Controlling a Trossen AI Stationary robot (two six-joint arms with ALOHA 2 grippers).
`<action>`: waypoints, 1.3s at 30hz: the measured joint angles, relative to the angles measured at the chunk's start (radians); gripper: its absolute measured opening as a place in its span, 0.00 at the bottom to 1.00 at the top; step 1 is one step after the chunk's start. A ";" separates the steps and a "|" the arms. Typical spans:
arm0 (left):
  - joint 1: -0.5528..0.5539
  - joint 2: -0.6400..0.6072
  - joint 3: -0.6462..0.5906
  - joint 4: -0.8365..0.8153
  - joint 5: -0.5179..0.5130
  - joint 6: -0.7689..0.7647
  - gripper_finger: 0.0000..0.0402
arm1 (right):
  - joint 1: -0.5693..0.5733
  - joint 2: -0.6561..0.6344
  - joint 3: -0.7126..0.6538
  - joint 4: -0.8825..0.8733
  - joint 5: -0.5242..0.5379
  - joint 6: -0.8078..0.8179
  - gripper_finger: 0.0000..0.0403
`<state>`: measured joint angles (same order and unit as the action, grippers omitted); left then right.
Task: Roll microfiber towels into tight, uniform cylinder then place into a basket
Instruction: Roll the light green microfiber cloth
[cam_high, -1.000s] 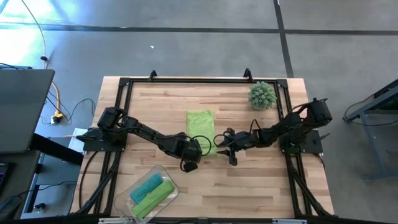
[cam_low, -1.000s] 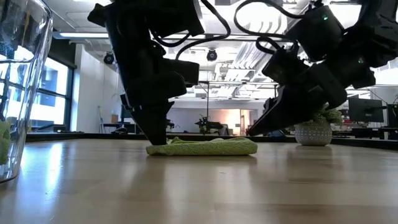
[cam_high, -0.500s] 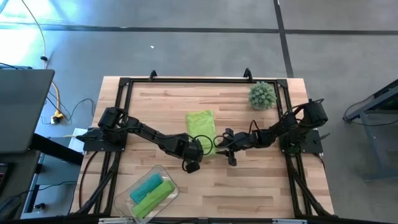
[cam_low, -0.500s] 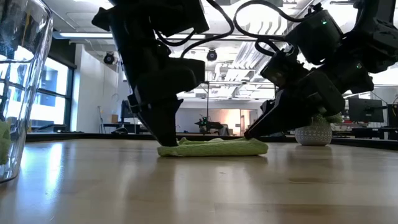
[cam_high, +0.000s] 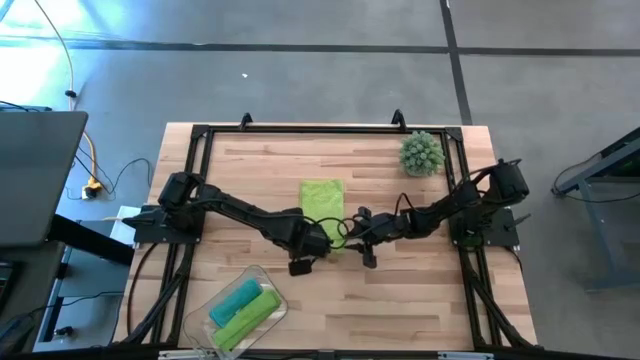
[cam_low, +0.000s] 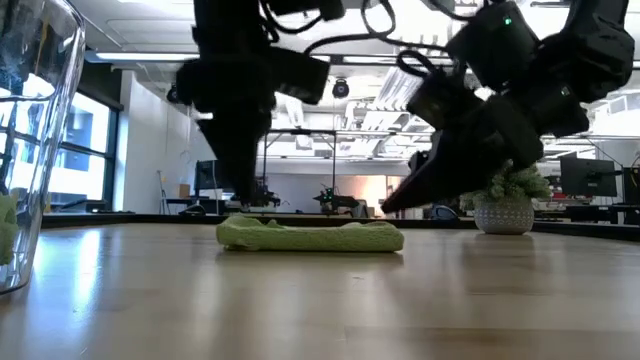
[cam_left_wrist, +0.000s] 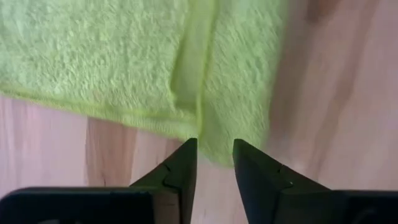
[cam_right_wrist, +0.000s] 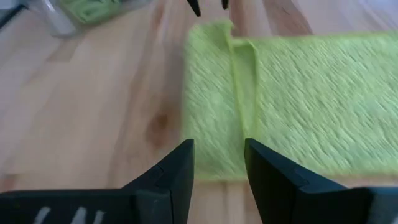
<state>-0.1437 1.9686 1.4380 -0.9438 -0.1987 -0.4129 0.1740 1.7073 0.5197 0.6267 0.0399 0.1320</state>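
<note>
A lime green microfiber towel lies flat on the table's middle, with a narrow folded strip across it close to its near end. My left gripper hangs open, pointing down, just above the towel's near left corner, clear of it. My right gripper is open and slants down from the right at the towel's right edge. The clear basket at the near left holds a teal roll and a green roll. My right gripper has a fingertip on each side of the folded strip, at the towel's right edge close to its near end. It comes slanting down from the table's right. Whether the fingertips touch the cloth, I cannot tell.
A spiky grey-green ball in a pot stands at the far right. The basket's clear wall rises at the near left. Bare wood lies between the towel and the table's near edge.
My left gripper has let go of the towel's near left corner, opened and risen straight up from it. The towel's near end was first drawn a little toward the right, then settled back toward the left and lies flat.
</note>
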 joint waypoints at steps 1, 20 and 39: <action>-0.004 0.000 0.013 -0.024 0.014 0.019 0.24 | 0.005 0.000 0.012 -0.004 -0.004 -0.001 0.33; -0.052 -0.428 -0.147 -0.258 -0.205 -0.012 0.15 | 0.021 -0.162 0.228 -0.584 0.028 -0.159 0.33; 0.111 -0.693 -0.707 0.749 -0.050 0.321 0.33 | -0.091 -0.188 0.230 -0.659 0.170 -0.017 0.33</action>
<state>-0.0327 1.2751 0.7312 -0.1944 -0.2489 -0.0923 0.0826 1.5192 0.7498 -0.0323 0.2094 0.1146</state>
